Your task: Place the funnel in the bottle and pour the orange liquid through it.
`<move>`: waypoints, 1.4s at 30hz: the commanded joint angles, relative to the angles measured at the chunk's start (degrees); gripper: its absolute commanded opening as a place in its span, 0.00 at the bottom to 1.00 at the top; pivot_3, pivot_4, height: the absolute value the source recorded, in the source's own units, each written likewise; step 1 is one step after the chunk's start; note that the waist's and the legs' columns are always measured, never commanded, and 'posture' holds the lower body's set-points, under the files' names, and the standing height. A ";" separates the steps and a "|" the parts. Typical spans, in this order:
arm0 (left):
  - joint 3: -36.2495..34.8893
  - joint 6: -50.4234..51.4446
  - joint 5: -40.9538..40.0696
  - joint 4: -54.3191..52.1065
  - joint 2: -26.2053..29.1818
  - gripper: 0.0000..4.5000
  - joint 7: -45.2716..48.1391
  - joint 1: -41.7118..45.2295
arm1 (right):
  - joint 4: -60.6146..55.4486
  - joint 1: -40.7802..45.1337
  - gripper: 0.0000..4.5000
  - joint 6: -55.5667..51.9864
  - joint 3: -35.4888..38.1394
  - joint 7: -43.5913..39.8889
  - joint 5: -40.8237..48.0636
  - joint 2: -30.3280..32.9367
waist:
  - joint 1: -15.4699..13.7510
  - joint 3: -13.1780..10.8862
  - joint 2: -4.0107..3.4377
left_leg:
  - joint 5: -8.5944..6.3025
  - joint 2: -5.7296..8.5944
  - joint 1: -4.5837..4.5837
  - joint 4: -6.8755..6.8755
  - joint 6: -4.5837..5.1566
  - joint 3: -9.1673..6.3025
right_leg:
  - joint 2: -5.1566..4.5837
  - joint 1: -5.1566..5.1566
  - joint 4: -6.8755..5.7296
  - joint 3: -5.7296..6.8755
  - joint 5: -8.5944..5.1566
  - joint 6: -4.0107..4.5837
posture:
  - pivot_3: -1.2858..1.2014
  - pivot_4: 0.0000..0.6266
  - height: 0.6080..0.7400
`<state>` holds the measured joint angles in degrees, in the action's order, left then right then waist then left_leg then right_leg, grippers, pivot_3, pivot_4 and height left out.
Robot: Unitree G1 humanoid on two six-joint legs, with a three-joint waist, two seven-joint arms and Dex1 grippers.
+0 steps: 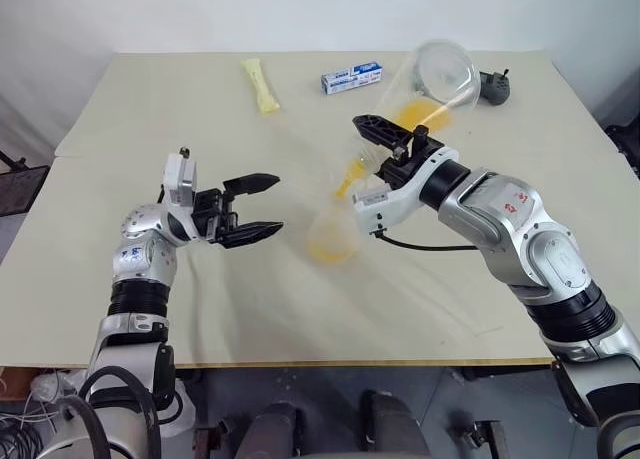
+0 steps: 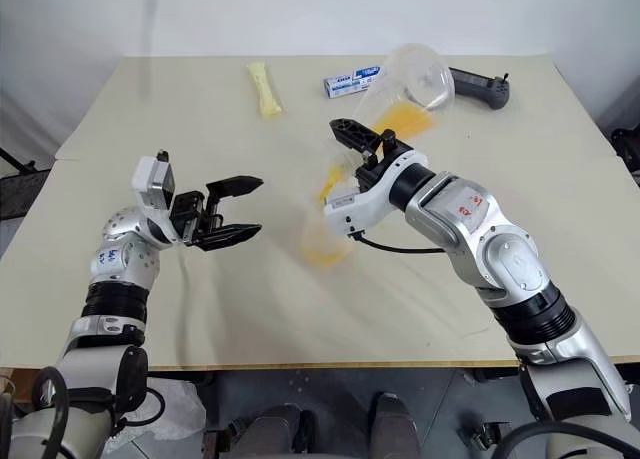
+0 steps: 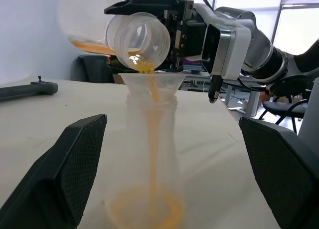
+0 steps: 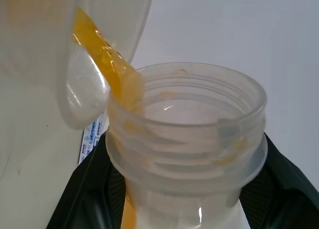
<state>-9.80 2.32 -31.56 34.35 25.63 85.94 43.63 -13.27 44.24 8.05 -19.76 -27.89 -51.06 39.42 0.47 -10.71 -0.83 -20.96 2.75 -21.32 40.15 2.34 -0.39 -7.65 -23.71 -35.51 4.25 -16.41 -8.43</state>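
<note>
**While the pour runs: flask tipped over funnel**

Head views: right pincer (image 1: 392, 142) pinches the tipped flask (image 1: 440, 74) by its neck. Bottle (image 1: 335, 234) stands mid-bench (image 1: 150, 109), funnel (image 1: 360, 167) seated in it.

Left wrist: left pincer (image 1: 255, 209) spread, empty; orange liquid (image 3: 149, 209) pooling. Bottle judged light, tippy, slick; steady low.

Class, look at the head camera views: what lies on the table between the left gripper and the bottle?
Nothing: in the left eye view only bare table separates the open left gripper from the bottle. The left wrist view agrees.
</note>
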 commanded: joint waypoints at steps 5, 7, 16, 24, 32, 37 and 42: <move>-0.85 -0.36 -0.90 -1.06 -0.24 1.00 1.32 0.16 | -0.92 2.12 0.55 2.26 2.69 1.78 -0.93 0.20 | 0.01 0.00 0.00 | 0.00 0.00 0.00 0.00 0.00 0.00 | 0.00 0.00 0.00 0.00 0.00 0.00 | 0.52 0.24 1.00; -0.83 -0.42 -0.84 -1.00 -0.37 1.00 1.29 0.21 | -0.63 2.36 0.55 2.76 2.73 1.92 -1.15 0.16 | 0.01 0.00 0.00 | 0.00 0.00 0.00 0.00 0.00 0.00 | 0.00 0.00 0.00 0.00 0.00 0.00 | 0.52 0.24 1.00; -0.79 -0.68 -0.66 -0.69 -0.91 1.00 1.24 0.38 | 0.89 3.46 0.55 5.06 2.65 2.81 -1.92 0.53 | 0.14 0.00 0.00 | 0.00 0.00 0.00 0.00 0.00 -0.01 | 0.00 0.00 0.00 0.00 0.00 0.00 | 0.52 0.24 1.00; -0.72 -0.77 -0.55 -0.62 -1.09 1.00 1.20 0.38 | 2.20 4.02 0.55 7.36 2.55 3.70 -2.41 0.87 | 0.45 0.00 0.00 | 0.00 0.00 0.00 -0.01 0.00 -0.01 | 0.00 0.00 -0.01 0.00 0.00 0.00 | 0.52 0.24 1.00; -0.69 -0.73 -0.52 -0.66 -1.11 1.00 1.17 0.26 | 3.78 4.77 0.55 9.15 2.69 4.62 -2.74 1.37 | 1.15 0.00 0.00 | 0.00 0.00 0.00 -0.02 0.00 -0.04 | 0.00 0.00 -0.02 0.01 0.00 0.00 | 0.52 0.24 1.00; -0.64 -0.67 -0.50 -0.71 -1.19 1.00 1.15 0.21 | 4.62 5.27 0.55 10.41 2.57 5.44 -3.32 1.58 | 1.17 0.00 0.00 | 0.00 -0.01 0.01 -0.03 0.00 -0.04 | 0.01 0.00 -0.02 0.02 0.00 0.00 | 0.52 0.24 1.00; -0.58 -0.57 -0.56 -1.05 -1.26 1.00 1.16 0.00 | 5.14 5.75 0.55 11.55 2.41 6.08 -3.81 1.55 | 1.17 0.00 0.00 | 0.00 -0.01 0.01 -0.03 0.00 -0.06 | 0.00 0.00 -0.02 0.01 0.00 0.00 | 0.52 0.24 1.00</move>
<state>-10.08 2.33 -31.55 34.46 24.58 85.94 43.63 -6.89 48.39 19.00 -19.68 -23.08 -54.79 40.24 1.64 -10.71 -0.83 -20.96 2.74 -21.32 40.12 2.34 -0.45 -7.65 -23.71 -35.53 4.26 -16.41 -8.43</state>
